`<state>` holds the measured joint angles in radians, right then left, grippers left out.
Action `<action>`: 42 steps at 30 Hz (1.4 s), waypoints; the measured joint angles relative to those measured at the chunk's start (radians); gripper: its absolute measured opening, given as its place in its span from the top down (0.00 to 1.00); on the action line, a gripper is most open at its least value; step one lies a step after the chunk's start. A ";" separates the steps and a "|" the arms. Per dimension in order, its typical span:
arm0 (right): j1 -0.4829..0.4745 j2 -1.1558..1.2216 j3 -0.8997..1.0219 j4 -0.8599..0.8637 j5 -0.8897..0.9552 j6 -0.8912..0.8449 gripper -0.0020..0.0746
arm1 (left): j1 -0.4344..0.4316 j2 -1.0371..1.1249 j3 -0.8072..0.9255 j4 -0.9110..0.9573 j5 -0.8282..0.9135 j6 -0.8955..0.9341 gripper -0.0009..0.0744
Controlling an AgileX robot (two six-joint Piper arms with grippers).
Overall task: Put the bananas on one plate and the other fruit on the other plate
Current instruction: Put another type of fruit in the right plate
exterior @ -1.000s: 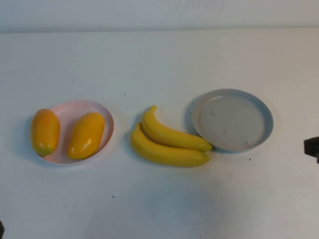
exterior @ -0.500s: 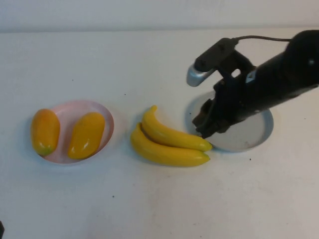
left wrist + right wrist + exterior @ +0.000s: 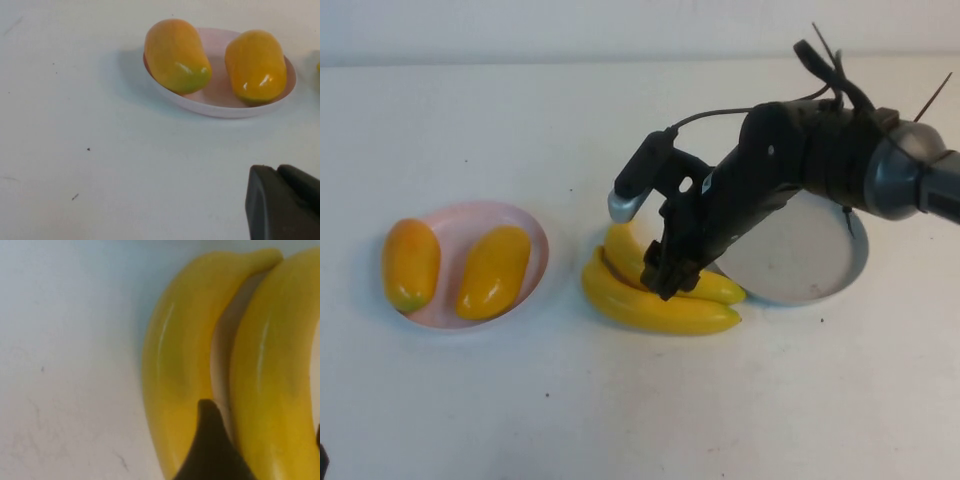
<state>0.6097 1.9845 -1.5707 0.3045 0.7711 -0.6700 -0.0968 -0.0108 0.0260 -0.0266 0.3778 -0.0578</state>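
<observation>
Two yellow bananas lie side by side mid-table, the near one [image 3: 655,310] and the far one [image 3: 725,287]. My right gripper [image 3: 660,278] is low over them and open. In the right wrist view it [image 3: 265,420] straddles one banana [image 3: 275,390], with one finger in the gap beside the other banana [image 3: 180,380]. The grey-blue plate [image 3: 810,285] to their right holds nothing. Two yellow-orange fruits [image 3: 410,263] [image 3: 494,270] lie on the pink plate [image 3: 450,225] at the left. My left gripper [image 3: 280,172] is shut, near the table's front left, facing that plate [image 3: 220,105].
The right arm reaches in from the right, over the left part of the grey-blue plate. White tabletop surrounds both plates, with its back edge along the top of the high view.
The right arm has come in from the right edge, crossed over the grey-blue plate and lowered its gripper onto the bananas. Fruit and plates have not moved.
</observation>
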 joint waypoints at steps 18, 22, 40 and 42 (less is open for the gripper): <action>-0.002 0.120 -0.042 -0.084 -0.115 -0.008 0.46 | 0.000 0.000 0.000 0.000 0.000 0.000 0.99; -0.002 0.140 -0.042 -0.086 -0.121 -0.008 0.46 | 0.000 0.000 0.000 0.000 0.000 0.000 0.99; -0.088 -0.117 0.071 -0.080 -0.180 0.345 0.56 | 0.000 0.000 0.000 0.000 0.000 0.000 0.99; -0.138 -0.142 0.118 -0.101 -0.184 0.438 0.56 | 0.000 0.000 0.000 0.000 0.000 0.000 0.99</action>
<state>0.4721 1.8427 -1.4529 0.2039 0.5866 -0.2322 -0.0968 -0.0108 0.0260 -0.0266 0.3778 -0.0578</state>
